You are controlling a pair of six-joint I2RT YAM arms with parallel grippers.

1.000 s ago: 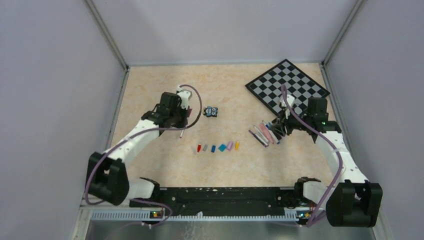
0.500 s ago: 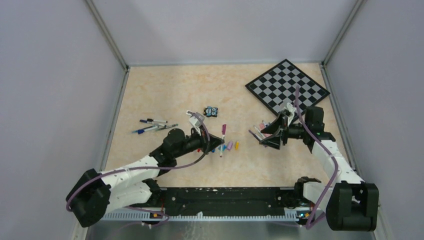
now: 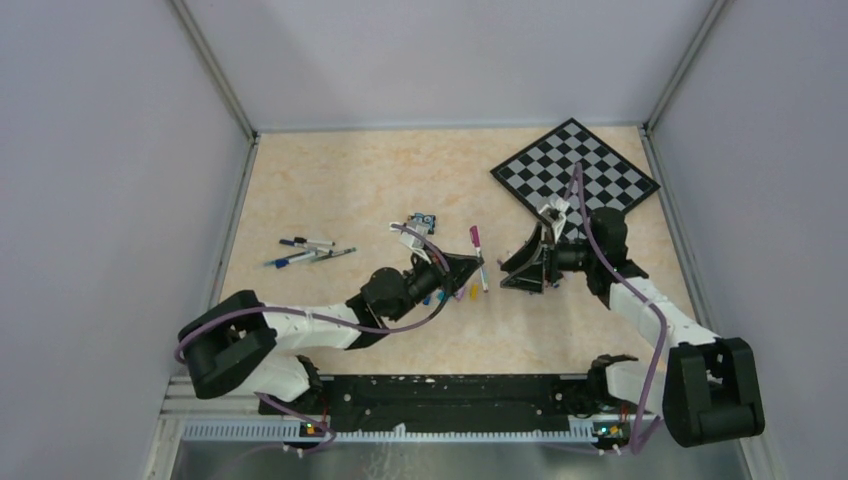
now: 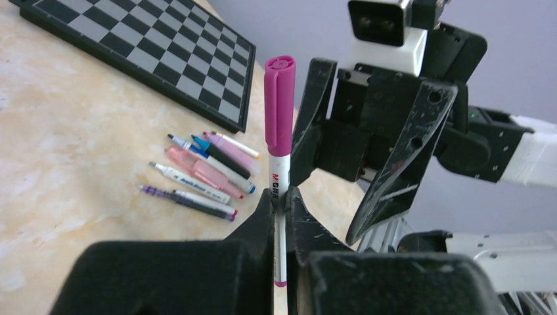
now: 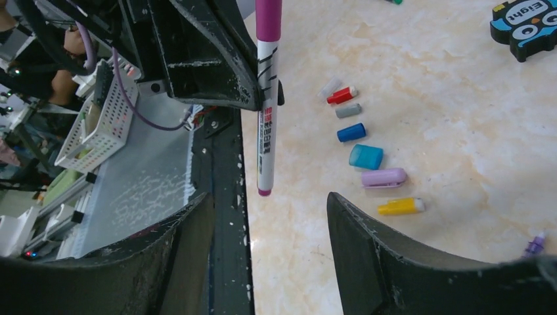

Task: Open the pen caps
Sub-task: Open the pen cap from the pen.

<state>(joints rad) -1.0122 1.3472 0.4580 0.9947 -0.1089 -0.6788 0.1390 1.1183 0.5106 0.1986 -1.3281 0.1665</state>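
A: So, what has shifted since half a second ago?

B: Both arms have closed in. The left gripper [image 3: 470, 266] has carried the slim white plastic marker [image 3: 479, 262] rightward to just below the middle of the top view, and the right gripper [image 3: 512, 272] has swung left to meet it. They now face each other, near but apart.

A: And the grips?

B: The left jaws are clamped tight on the marker's white barrel. It is held nearly level, its magenta plastic cap [image 4: 280, 98] on and toward the back. The right jaws are spread wide and hold nothing; in the right wrist view the marker's tail end hangs just above the gap, touching neither finger.

A: What about the rest?

B: The row of small loose plastic caps [image 5: 366, 156] — red, grey, blue, teal, lilac, yellow — has not moved on the beige marbled tabletop [image 3: 330, 190], though the left arm now hides part of it from above. One bunch of uncapped pens [image 4: 197, 180] lies near the black-and-white chessboard [image 4: 151, 46], and a few more pens [image 3: 305, 252] lie unmoved at centre left.
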